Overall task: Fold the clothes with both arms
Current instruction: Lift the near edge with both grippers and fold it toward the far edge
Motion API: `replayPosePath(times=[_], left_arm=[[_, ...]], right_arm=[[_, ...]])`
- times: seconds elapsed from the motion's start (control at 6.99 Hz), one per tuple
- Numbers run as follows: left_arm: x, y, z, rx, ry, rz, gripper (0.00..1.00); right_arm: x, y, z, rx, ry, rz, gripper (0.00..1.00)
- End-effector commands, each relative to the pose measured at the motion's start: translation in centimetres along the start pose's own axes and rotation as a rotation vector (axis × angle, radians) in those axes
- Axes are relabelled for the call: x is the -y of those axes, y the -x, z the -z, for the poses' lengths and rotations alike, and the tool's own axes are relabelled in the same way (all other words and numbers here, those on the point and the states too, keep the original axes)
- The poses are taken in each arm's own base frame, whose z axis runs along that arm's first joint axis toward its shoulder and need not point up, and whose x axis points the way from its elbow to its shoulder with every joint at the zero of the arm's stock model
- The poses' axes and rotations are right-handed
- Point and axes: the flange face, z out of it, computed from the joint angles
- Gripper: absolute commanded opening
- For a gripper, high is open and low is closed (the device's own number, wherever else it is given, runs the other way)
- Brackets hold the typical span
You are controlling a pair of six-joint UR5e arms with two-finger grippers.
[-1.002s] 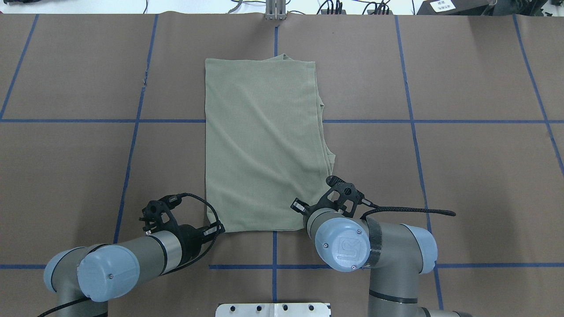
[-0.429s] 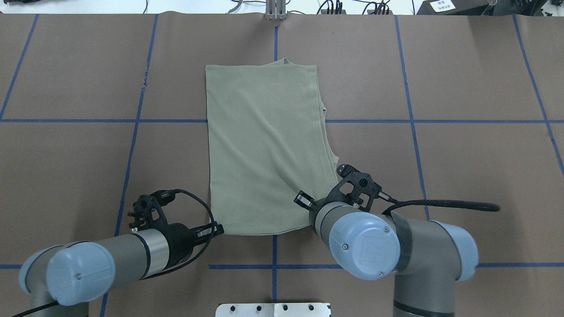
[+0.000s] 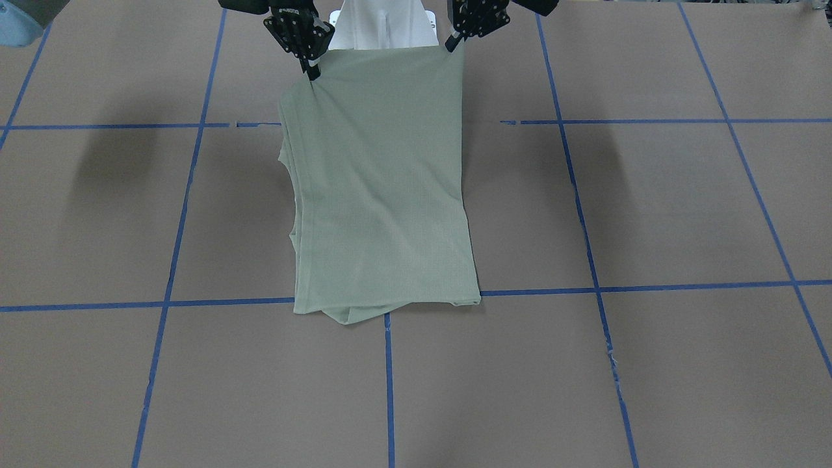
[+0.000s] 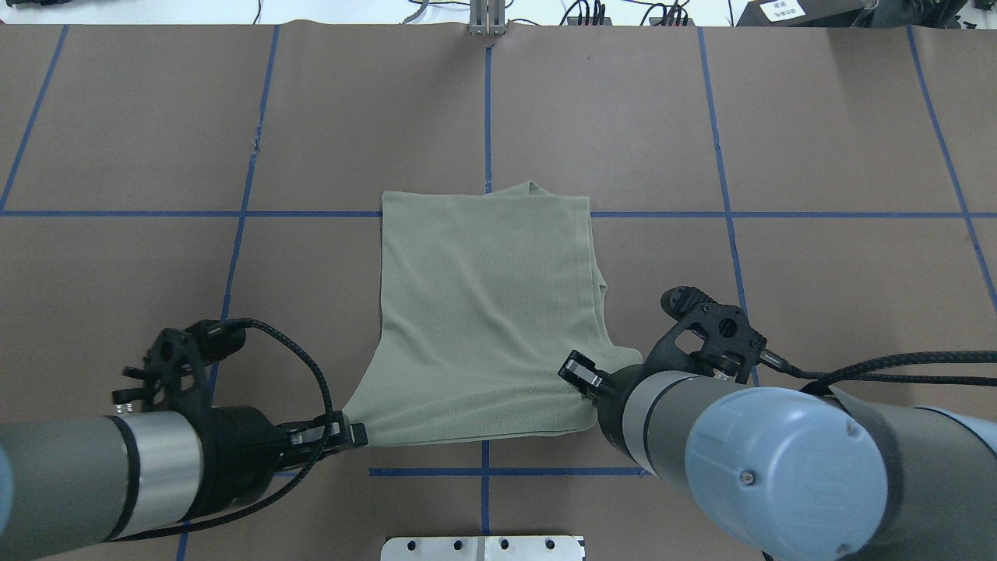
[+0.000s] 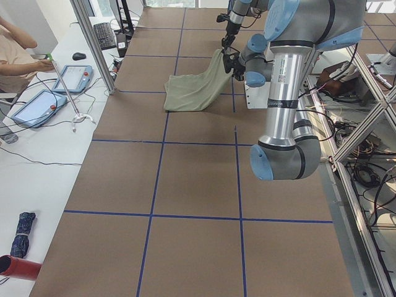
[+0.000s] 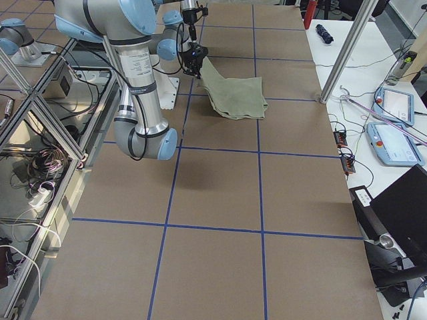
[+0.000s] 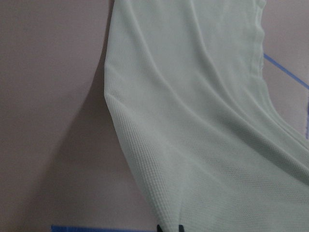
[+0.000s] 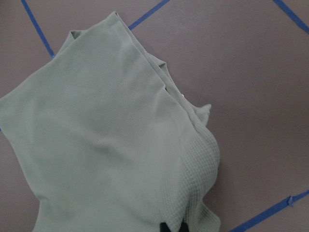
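Note:
The clothes are a single pale green shirt (image 4: pixel 487 312), folded into a long rectangle on the brown table (image 4: pixel 818 296). Its edge nearest the robot hangs lifted between both grippers, while the far end (image 3: pixel 383 299) lies flat. My left gripper (image 4: pixel 357 434) is shut on the near left corner, and the left wrist view shows its fingertips (image 7: pixel 169 228) pinching cloth. My right gripper (image 3: pixel 312 73) is shut on the other near corner, seen again in the right wrist view (image 8: pixel 173 226). Collar, logo and label are hidden.
Blue tape lines (image 4: pixel 728 195) divide the table into squares. The white pedestal base (image 4: pixel 483 548) sits at the near edge between the arms. Cables and a metal post (image 4: pixel 487 19) line the far edge. A side bench with tablets (image 5: pixel 37 105) and a person's arm (image 5: pixel 15 46) lie beyond.
Both grippers have drawn back toward the robot and risen with the near corners. The shirt has slid toward the robot; its far edge now lies about on the cross tape line.

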Motion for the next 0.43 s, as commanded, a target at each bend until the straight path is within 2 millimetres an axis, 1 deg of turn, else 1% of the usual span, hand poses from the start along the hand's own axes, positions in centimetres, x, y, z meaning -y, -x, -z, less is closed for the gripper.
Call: replayPosePath(times=[0.0, 0.14, 0.29], left_arm=[[0.8, -2.0, -2.4, 0.033, -0.015, -0.01, 0.0], [3.9, -4.2, -6.2, 0.051, -0.08, -0.071, 0.0], [7.5, -3.2, -10.1, 0.123, -0.14, -0.086, 0.0]], right_arm=[[0.0, 1.0, -2.9, -0.055, -0.042, 0.014, 0.0], [1.0, 2.3, -4.6, -0.063, -0.073, 0.026, 0.0], [2.0, 3.4, -6.9, -0.049, -0.091, 0.03, 0.0]])
